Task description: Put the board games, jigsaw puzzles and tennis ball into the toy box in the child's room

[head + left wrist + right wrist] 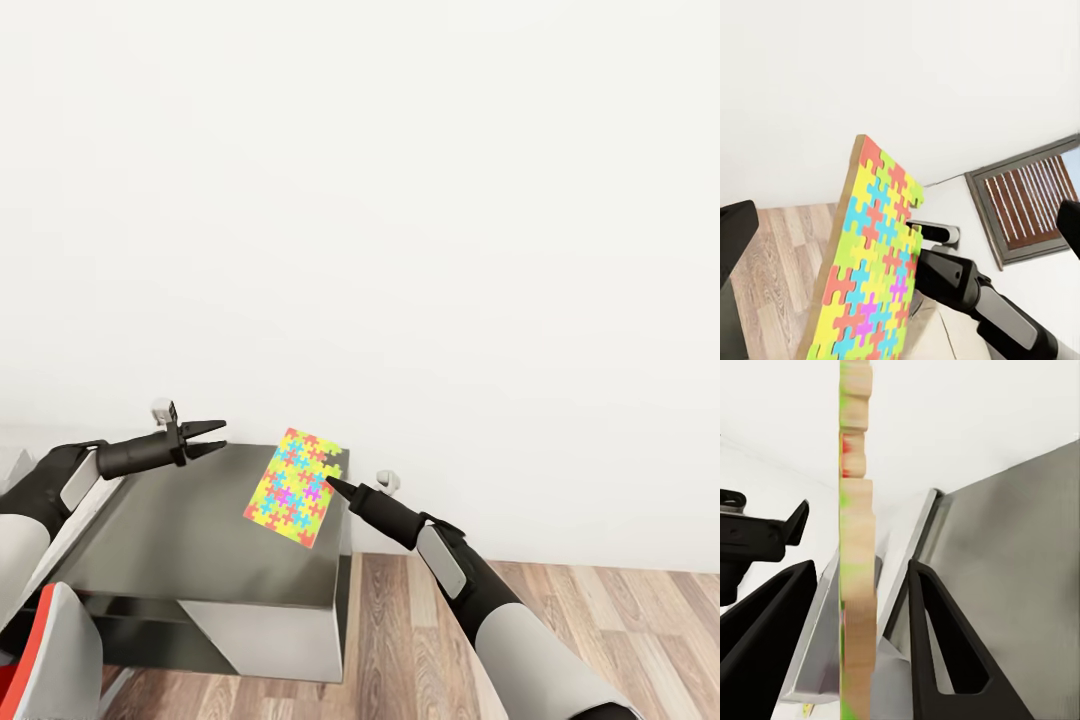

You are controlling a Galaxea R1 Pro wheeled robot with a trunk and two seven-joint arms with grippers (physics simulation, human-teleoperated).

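A jigsaw puzzle (295, 487) with yellow, green, pink, blue and orange pieces hangs tilted above the right end of the table's dark-grey-topped section (170, 540). My right gripper (330, 485) is shut on its right edge. The right wrist view has the puzzle (857, 547) edge-on between the two black fingers (945, 645). My left gripper (215, 438) stands open just left of the puzzle, above the table's back edge, holding nothing. In the left wrist view the puzzle's patterned face (870, 262) stands upright close ahead. The board games, toy box, tennis ball and bed are out of view.
A plain white wall rises right behind the table. Wooden floor (420, 640) lies to the right and in front. The table's white side panel (270, 630) faces me. My right forearm (967, 292) reaches in from the right of the puzzle.
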